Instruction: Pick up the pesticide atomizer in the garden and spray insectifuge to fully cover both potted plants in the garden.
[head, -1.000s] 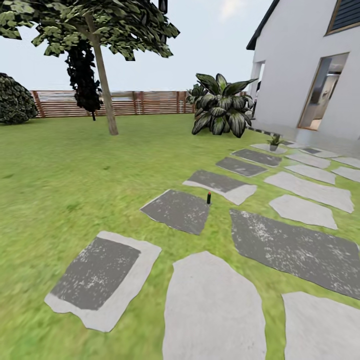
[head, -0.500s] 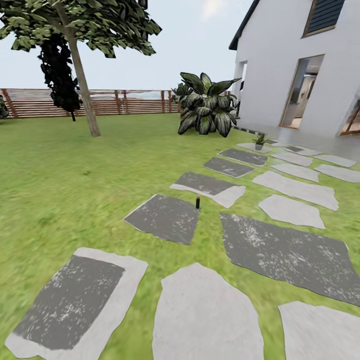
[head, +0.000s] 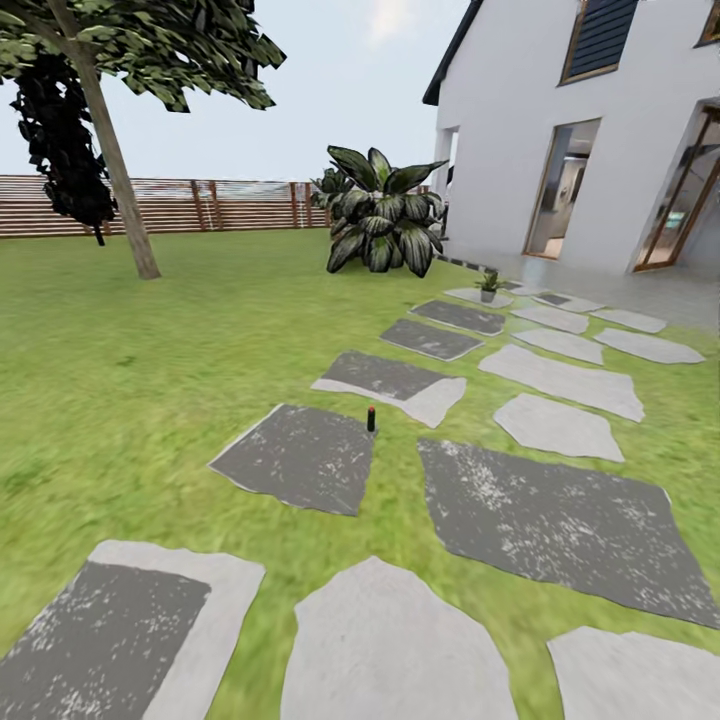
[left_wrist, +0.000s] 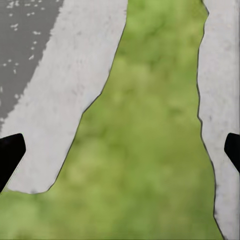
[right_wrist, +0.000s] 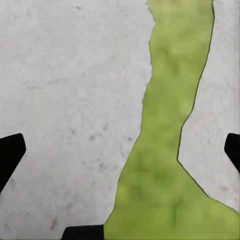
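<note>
In the head view a small slim dark bottle, the pesticide atomizer (head: 371, 419), stands upright at the back right corner of a dark stepping stone, a few steps ahead. One potted plant (head: 488, 285), a little green rosette in a grey pot, sits far ahead on the stones near the house. Its leaves are too small to show any insectifuge specks. In the left wrist view my left gripper (left_wrist: 120, 155) is open over grass and pale stone, nothing between its fingers. In the right wrist view my right gripper (right_wrist: 120, 155) is open too, over a pale stone and a grass strip.
Grey stepping stones (head: 560, 520) run from my feet toward the white house (head: 560, 130). A big dark striped bush (head: 380, 215) stands beside the path's far end. Open lawn (head: 150, 360) lies to the left, with a tree (head: 115, 160) and the slatted fence (head: 230, 205) behind.
The whole head picture has shifted left and more of the house shows at the right: the camera has turned right. The atomizer and pot have kept their places on the ground.
</note>
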